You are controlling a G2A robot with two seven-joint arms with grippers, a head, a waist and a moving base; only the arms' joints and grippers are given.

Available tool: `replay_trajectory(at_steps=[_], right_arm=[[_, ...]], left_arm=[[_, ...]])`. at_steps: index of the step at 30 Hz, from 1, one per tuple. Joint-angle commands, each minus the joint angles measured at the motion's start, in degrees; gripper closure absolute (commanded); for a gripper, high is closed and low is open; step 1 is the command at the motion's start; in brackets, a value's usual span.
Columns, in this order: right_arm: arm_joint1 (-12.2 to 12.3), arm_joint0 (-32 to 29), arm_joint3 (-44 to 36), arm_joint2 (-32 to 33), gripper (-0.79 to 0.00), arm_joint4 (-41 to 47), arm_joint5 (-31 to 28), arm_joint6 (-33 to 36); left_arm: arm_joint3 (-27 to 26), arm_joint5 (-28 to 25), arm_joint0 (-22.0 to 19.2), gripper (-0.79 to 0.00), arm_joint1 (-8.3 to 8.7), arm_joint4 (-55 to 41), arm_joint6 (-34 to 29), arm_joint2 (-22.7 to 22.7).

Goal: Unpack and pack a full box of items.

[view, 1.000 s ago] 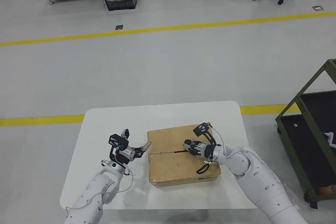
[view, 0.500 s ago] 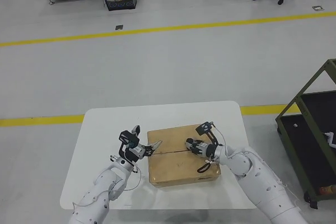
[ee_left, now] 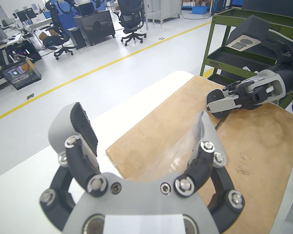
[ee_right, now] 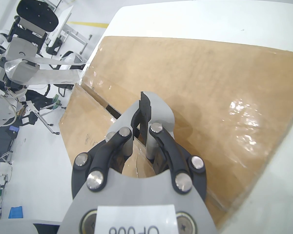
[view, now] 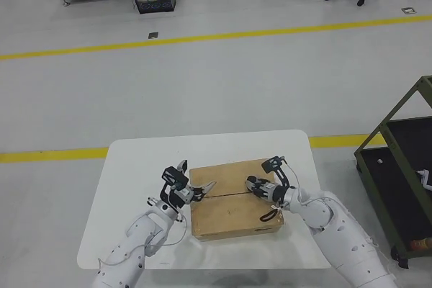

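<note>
A closed cardboard box [view: 230, 212] lies on the white table [view: 129, 180], with a seam across its top. My left gripper [view: 203, 189] hovers open over the box's left edge. A strip of clear tape [ee_left: 175, 152] clings to one of its fingers [ee_left: 206, 132] and runs down to the box [ee_left: 254, 135]. In the right wrist view that tape [ee_right: 56, 75] stretches from the left gripper [ee_right: 22, 69] to the seam. My right gripper [view: 250, 186] is shut, tips low over the seam near the box's middle [ee_right: 197, 74]; nothing clearly shows between its pads [ee_right: 145, 109].
A green metal cart [view: 410, 180] stands off the table's right side. Bare table surface [ee_left: 26, 171] lies left of and behind the box. Office chairs and workbenches are far off across the floor.
My left gripper has moved right, from beside the box to over its left edge. My right gripper has shifted slightly right along the seam and stays shut.
</note>
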Motion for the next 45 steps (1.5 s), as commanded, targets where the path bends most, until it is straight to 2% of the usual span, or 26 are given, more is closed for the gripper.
replay_trajectory(at_steps=[1,12,22,34,45], right_arm=[[0.33,-0.69,-0.68,1.35,0.0,-0.09,0.19,-0.24],[2.15,-5.42,-5.06,8.18,0.0,-0.54,0.54,0.25],[2.15,-5.79,-4.96,7.27,0.0,-0.79,1.03,0.11],[3.0,-8.47,-7.58,10.61,0.0,-0.23,0.63,-0.57],[3.06,-9.4,-7.78,9.51,0.0,-0.46,0.67,-0.2]], left_arm=[[-0.19,0.01,-0.18,-0.785,-0.1,0.34,-0.38,0.28],[-0.6,1.67,-2.45,-0.785,-0.97,4.33,-3.1,3.13],[-1.5,3.32,-3.97,-0.785,-1.87,6.21,-4.7,5.22],[-1.54,4.72,-5.48,-0.785,-3.06,8.44,-6.63,8.09],[-1.98,5.41,-6.47,-0.785,-3.9,9.67,-8.09,9.26]])
